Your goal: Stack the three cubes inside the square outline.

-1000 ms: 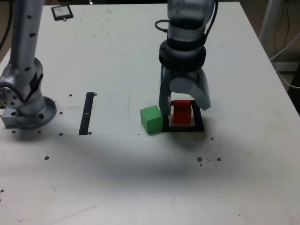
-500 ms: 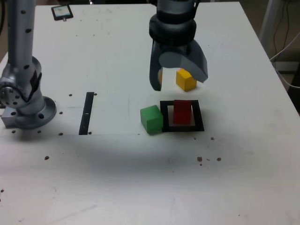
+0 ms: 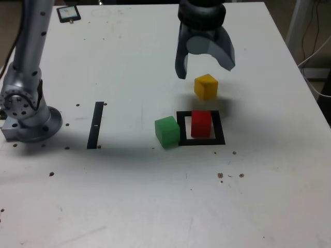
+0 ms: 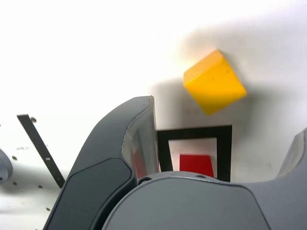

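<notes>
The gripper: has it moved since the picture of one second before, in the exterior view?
Yes. The gripper has moved away from the square outline, toward the far table edge, and now hangs beyond the red cube.

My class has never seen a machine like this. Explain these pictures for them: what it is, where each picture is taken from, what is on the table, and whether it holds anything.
This is one robot arm ending in a gripper, a two-jawed hand. The exterior view comes from a camera standing apart from the arm; the wrist view comes from one riding on it, so the jaws loom large.

On the table, a red cube sits inside a black square outline. A green cube is by its edge, on the exterior view's left. A yellow cube lies beyond. The jaws are open, holding nothing.
</notes>
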Controlling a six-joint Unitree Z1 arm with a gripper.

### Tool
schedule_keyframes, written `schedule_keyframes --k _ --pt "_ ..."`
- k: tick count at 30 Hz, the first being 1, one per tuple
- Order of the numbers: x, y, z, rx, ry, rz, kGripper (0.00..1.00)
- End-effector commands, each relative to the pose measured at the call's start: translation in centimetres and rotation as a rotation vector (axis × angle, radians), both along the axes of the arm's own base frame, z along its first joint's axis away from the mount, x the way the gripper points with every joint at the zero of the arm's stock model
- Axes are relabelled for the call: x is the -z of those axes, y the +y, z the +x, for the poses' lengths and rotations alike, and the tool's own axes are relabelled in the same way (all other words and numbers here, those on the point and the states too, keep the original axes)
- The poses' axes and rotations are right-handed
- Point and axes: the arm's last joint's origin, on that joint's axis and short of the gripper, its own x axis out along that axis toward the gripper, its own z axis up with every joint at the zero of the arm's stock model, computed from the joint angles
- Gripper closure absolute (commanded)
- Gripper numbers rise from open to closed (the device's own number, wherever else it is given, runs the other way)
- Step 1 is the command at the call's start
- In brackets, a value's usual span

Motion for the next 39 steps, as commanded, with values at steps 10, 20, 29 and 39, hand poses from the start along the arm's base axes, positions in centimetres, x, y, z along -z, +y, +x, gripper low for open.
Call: schedule_keyframes --k 10,20,29,39 --pt "2.5 1.3 1.6 0.020 0.044 0.000 0.02" --pt "4.1 2.2 2.5 0.037 0.066 -0.007 0.03" --pt "5.9 2.9 3.1 0.035 0.096 -0.029 0.11" --pt "6.3 2.7 3.4 0.039 0.096 -0.065 0.32"
